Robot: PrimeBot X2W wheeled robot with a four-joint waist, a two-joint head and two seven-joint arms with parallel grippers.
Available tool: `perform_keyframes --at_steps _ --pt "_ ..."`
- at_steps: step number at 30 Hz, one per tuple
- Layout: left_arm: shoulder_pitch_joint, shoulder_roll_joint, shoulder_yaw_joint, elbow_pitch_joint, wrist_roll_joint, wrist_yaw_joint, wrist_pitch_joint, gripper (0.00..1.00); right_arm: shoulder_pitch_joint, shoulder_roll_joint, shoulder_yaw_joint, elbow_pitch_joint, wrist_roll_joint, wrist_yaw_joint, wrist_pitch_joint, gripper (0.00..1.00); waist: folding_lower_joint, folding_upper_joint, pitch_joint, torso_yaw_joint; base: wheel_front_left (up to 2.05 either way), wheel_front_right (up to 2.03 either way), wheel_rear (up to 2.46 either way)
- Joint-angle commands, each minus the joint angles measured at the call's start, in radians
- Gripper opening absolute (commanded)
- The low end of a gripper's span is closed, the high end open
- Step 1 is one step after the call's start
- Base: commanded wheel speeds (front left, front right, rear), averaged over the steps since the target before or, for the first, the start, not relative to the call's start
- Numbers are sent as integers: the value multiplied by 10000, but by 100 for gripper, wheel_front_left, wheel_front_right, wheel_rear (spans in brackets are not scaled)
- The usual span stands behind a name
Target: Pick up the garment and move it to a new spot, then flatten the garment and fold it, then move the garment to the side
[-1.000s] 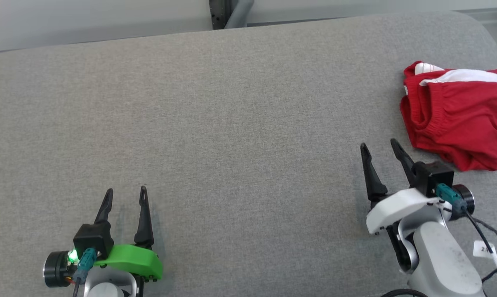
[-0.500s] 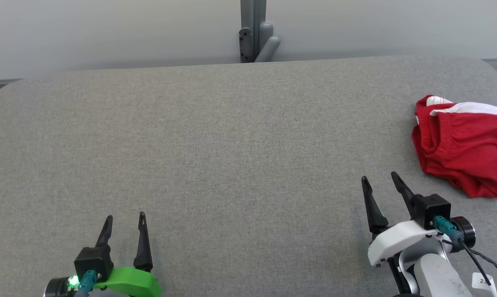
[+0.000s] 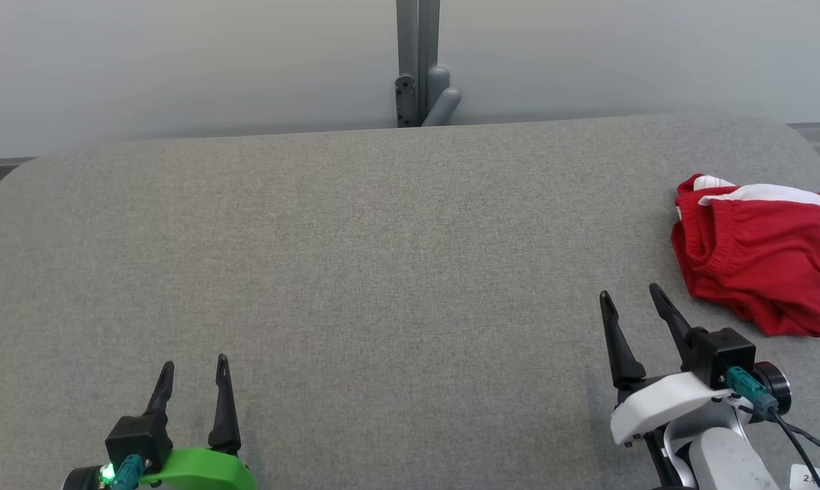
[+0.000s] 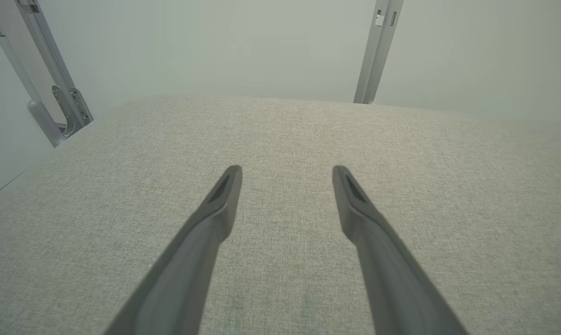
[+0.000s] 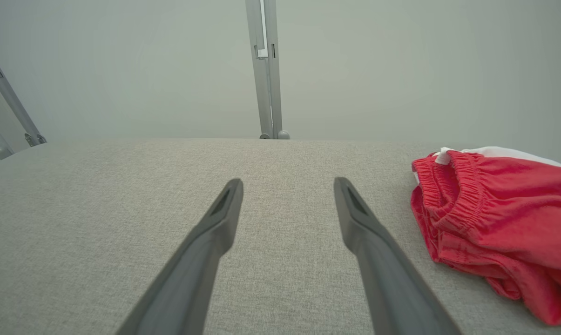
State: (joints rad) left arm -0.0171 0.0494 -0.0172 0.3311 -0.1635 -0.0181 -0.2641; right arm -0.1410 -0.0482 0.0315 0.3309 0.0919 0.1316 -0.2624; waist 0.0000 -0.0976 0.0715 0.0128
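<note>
A wide grey fabric-covered table (image 3: pixel 382 272) stretches in front of me, its far corners rounded, with a pale plain wall behind it and a grey metal post (image 3: pixel 418 61) rising at the middle of the far edge.

The garment (image 3: pixel 763 252), red with a white band along its far side, lies in a crumpled heap on the table's right end, close to the right edge. Its gathered elastic waistband faces toward the table's middle.

My right gripper (image 3: pixel 630 291) hovers at the near right of the table, its two dark fingers spread wide and pointing away from me. It has hold of nothing. The garment sits near it, ahead and to its right, and the fingers are apart from the cloth. Through my right wrist camera the red heap lies to the right of my fingers, with bare grey fabric between them.

My left gripper (image 3: pixel 195 362) is at the near left, well apart from the garment. Its fingers are also spread wide and empty, above bare grey fabric.
</note>
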Motion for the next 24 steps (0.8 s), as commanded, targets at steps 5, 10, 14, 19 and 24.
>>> perform_keyframes --at_steps 5,10,14,19,24 --pt "182 28 -22 -46 -170 -87 7 100 176 -39 65 1 26 -21 -3 100 0 1 5 -3 0 0 0" --pt "182 28 -20 -17 -196 -123 7 100 158 -38 161 20 50 -21 -3 100 0 1 37 1 0 0 0" --pt "181 28 -4 17 -205 -103 7 100 133 -38 255 106 97 -21 -3 100 0 1 55 -23 0 0 0" --pt "71 23 -12 17 -245 -94 5 100 4 -36 320 151 64 -13 -3 100 0 1 164 -877 0 0 0" --pt "5 28 -21 48 -336 -126 5 100 -35 -39 331 140 116 -21 -3 100 0 1 210 -892 0 0 0"
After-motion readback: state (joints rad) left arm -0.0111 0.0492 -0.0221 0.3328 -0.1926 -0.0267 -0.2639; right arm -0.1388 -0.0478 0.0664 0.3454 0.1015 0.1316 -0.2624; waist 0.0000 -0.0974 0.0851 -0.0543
